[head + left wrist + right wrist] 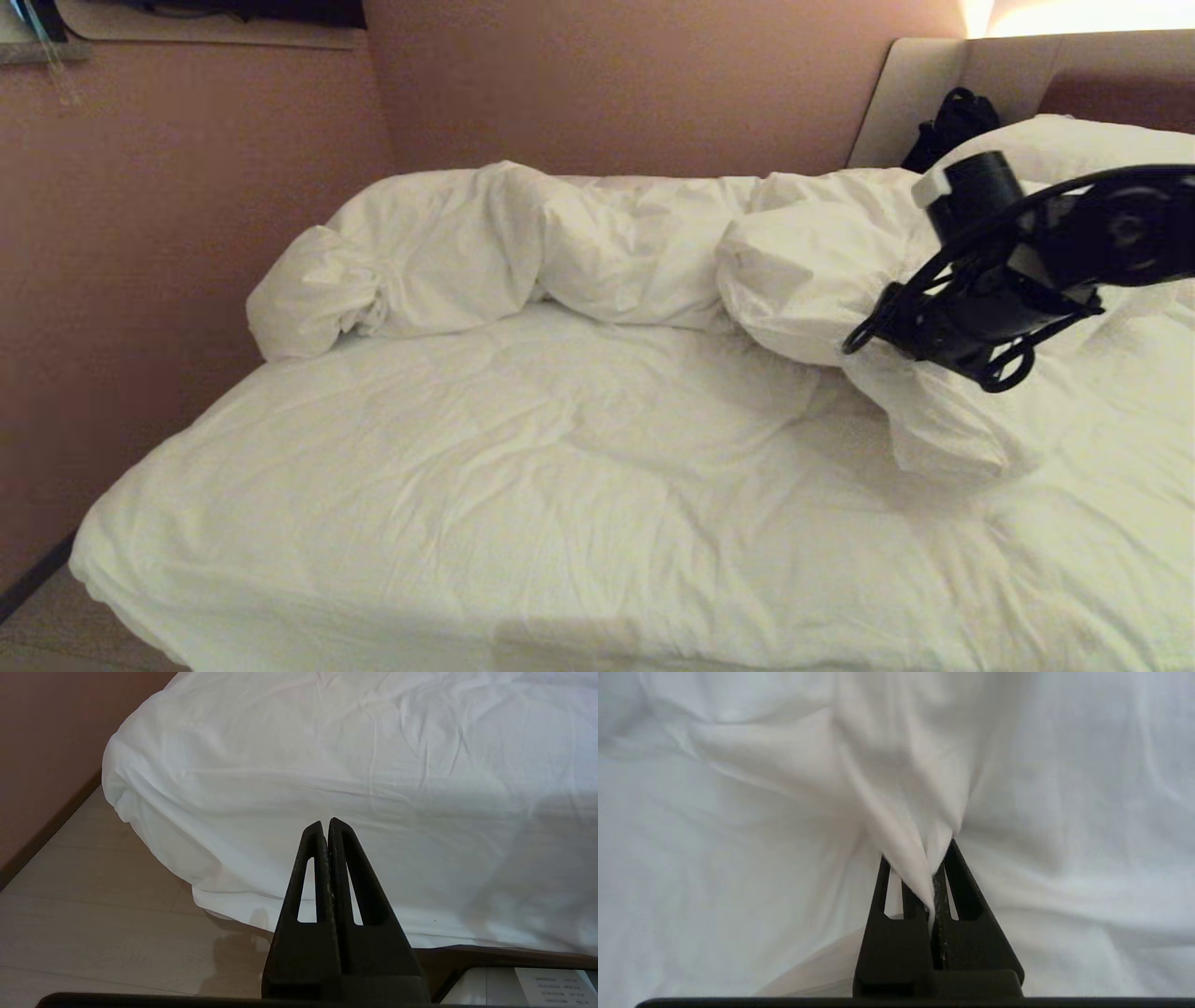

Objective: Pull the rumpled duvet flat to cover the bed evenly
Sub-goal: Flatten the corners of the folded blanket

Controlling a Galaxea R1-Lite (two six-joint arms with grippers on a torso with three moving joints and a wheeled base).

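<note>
Right arm (1111,224): black, rounded housing, black cables looping below, black cylinder with a white tab on top. Both grippers (left (327,823), right (936,868)): 2 matte black tapered fingers each, 1 long slot per finger, wedge-shaped.

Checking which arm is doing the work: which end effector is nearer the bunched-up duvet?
Right. The right end effector is shut on a fold of the duvet, out over the bed. The left end effector hangs shut, empty, off the bed's near edge, above the floor.
</note>
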